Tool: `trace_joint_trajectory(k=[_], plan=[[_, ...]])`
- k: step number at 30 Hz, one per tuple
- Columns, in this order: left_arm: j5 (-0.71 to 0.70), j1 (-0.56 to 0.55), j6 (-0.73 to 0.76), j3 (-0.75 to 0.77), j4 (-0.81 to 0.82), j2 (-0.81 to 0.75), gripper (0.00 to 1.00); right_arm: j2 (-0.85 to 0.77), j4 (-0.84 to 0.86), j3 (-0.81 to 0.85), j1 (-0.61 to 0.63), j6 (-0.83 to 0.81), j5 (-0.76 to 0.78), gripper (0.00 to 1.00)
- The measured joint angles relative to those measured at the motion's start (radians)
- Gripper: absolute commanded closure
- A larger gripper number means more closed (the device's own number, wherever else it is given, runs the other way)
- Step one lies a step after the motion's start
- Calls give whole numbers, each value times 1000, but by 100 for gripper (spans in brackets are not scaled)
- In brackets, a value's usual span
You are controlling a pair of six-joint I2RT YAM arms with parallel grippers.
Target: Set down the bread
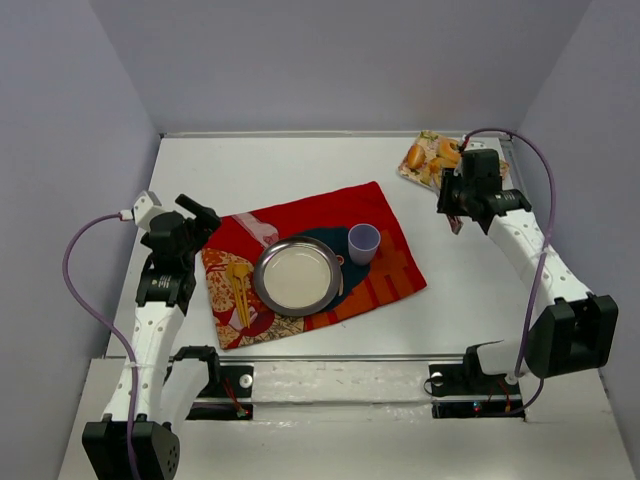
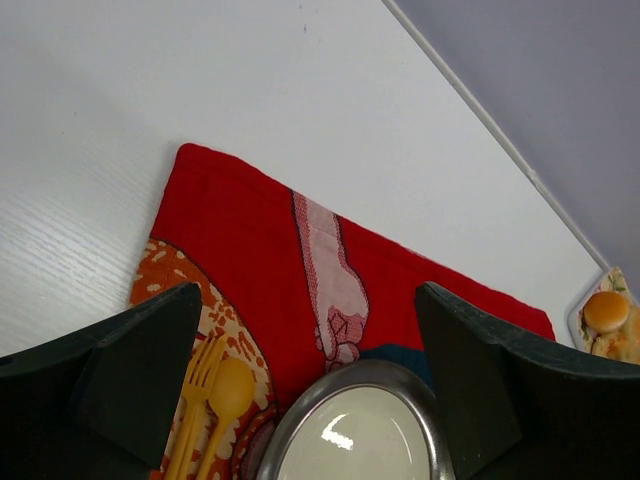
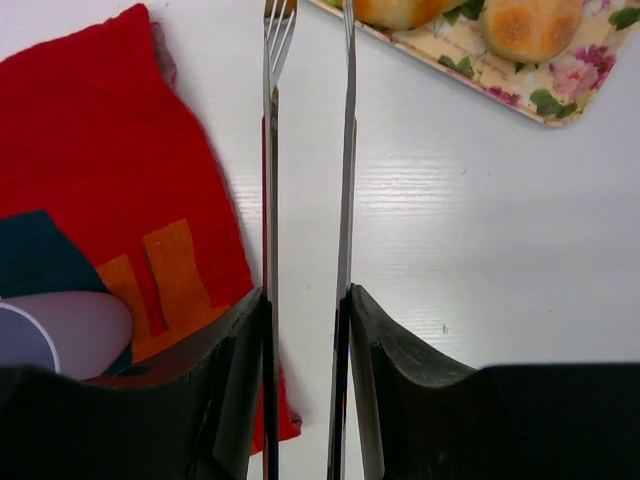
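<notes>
Right end effector (image 3: 306,310) grasps the tongs (image 3: 270,150); I'd steer their tips to straddle a bun (image 3: 525,25), then squeeze gently.

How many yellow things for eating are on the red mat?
2: a yellow fork and a yellow spoon, side by side on the red mat, just left of the metal plate. None seem hidden.

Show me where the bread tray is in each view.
Top: tray in the table's far right corner.
Left wrist: tray at the right edge.
Right wrist: tray top right, beyond the tongs.
Shared landmark: red cloth.
</notes>
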Motion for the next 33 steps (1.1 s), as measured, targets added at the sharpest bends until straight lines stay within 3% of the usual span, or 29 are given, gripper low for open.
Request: trace_joint_trajectory(k=[15, 33], plan=[[5, 0, 3, -14, 1, -1, 1, 132, -59, 102, -254, 46, -5, 50], [14, 0, 3, -14, 22, 16, 1, 301, -103, 185, -320, -26, -57, 42]])
